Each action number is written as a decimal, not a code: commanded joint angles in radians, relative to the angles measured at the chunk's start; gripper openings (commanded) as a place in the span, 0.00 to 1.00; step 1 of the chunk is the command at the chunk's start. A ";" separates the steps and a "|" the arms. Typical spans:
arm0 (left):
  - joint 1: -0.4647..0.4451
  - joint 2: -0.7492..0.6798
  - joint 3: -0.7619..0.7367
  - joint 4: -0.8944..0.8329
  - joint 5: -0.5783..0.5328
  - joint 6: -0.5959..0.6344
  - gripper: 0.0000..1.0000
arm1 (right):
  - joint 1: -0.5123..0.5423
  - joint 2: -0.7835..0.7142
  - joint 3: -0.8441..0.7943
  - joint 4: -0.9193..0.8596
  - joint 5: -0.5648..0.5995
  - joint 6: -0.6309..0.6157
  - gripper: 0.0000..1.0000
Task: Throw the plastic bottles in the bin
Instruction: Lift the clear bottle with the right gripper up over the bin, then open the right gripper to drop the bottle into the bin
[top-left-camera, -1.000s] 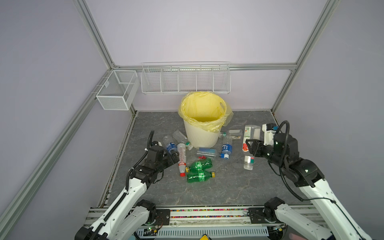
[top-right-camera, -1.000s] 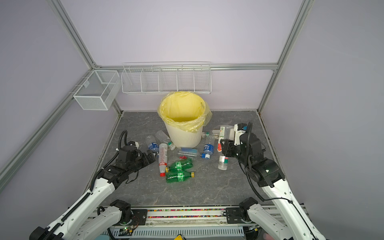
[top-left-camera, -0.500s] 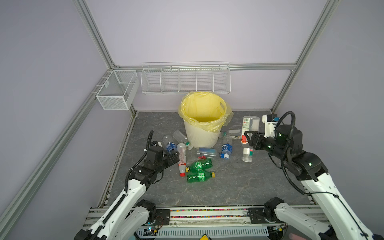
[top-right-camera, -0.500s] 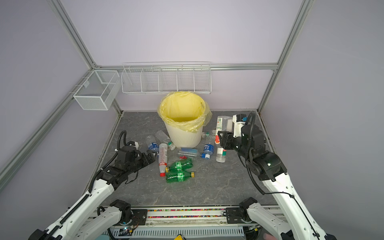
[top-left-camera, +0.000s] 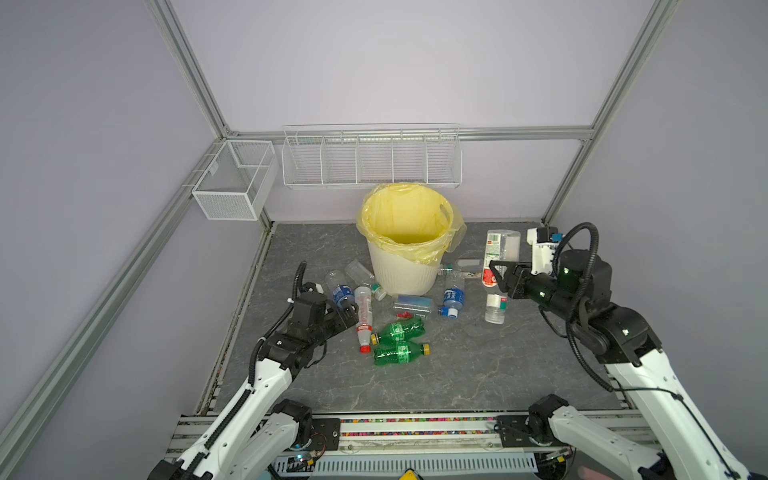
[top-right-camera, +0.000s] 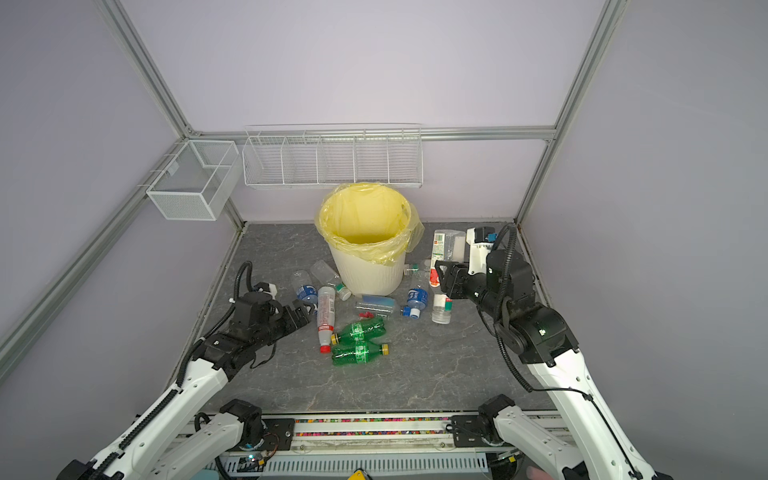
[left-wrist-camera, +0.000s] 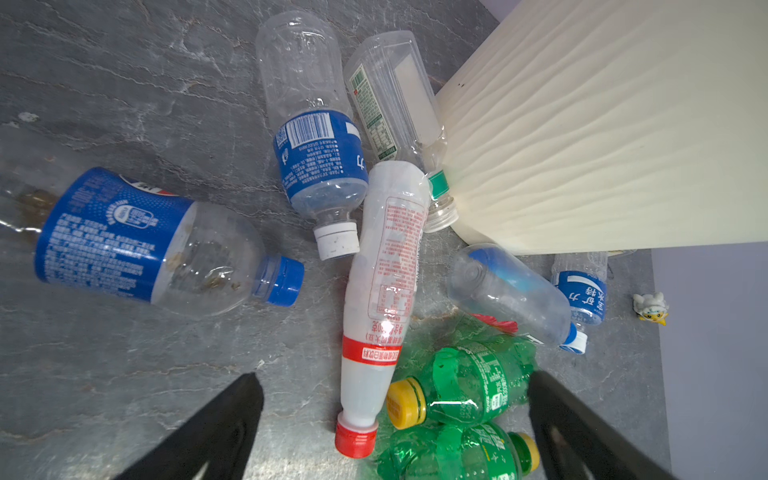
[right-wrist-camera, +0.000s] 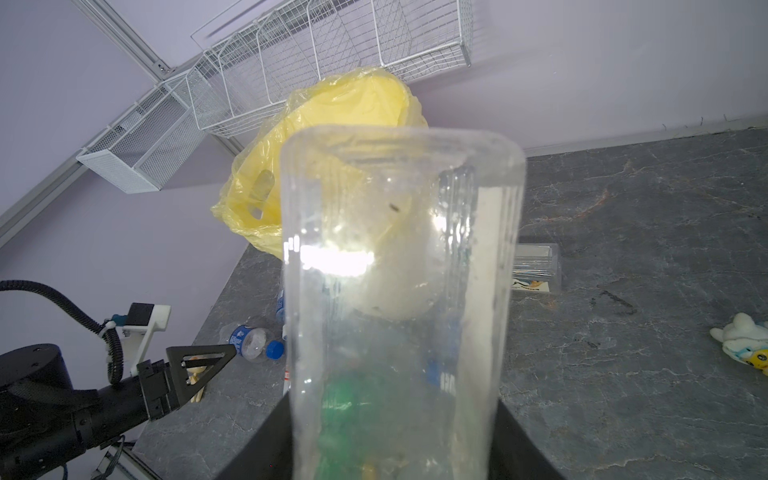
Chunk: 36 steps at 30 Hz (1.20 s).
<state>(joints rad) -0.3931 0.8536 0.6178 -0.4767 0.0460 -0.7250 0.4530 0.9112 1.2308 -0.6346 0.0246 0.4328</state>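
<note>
The whole worktop (top-left-camera: 478, 374) is taken in from high above its front edge in both top views, faced down toward the back; nearly the same scene is shared. From the left wrist, bottles (left-wrist-camera: 382, 270) are looked down on at close range, the bin (left-wrist-camera: 582, 124) beside them. From the right wrist, one bottle (right-wrist-camera: 399, 311) is seen point-blank, with the bin and the back-left corner behind.

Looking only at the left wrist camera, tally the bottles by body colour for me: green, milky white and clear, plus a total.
Green bottles: 2
Milky white bottle: 1
Clear bottles: 5
Total: 8
</note>
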 joint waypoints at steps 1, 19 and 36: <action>0.000 0.000 0.004 -0.004 -0.002 -0.004 1.00 | -0.002 0.037 0.049 0.050 -0.037 -0.003 0.54; 0.000 -0.003 0.007 -0.003 0.011 -0.051 1.00 | 0.004 0.891 0.834 0.343 -0.216 0.035 0.86; 0.000 -0.054 0.022 -0.020 -0.006 -0.053 1.00 | 0.012 0.529 0.479 0.327 -0.290 -0.009 0.88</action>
<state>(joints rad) -0.3931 0.7891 0.6178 -0.4980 0.0490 -0.7773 0.4606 1.5082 1.8080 -0.3454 -0.2695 0.4526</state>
